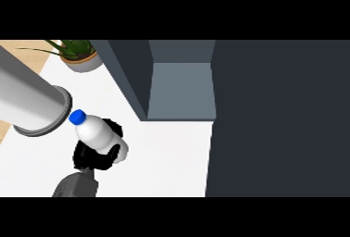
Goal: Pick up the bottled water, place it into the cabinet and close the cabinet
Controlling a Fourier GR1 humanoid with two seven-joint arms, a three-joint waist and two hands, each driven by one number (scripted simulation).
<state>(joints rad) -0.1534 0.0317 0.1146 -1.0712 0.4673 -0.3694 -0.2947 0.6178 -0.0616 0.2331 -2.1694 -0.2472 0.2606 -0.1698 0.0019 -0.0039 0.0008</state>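
The left hand [96, 155] curls round the blue-capped water bottle [97, 133], leaving its lower end in view; the right arm is out of view.

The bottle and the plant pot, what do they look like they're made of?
The bottle, held in the hand, looks like plastic: a white, smooth, slightly glossy body with a blue cap; whether it is see-through cannot be told. The pot looks like matt grey ceramic or stone, with an orange-brown rim that could be terracotta; the look leaves it open.

Bright, even light — faint shadows
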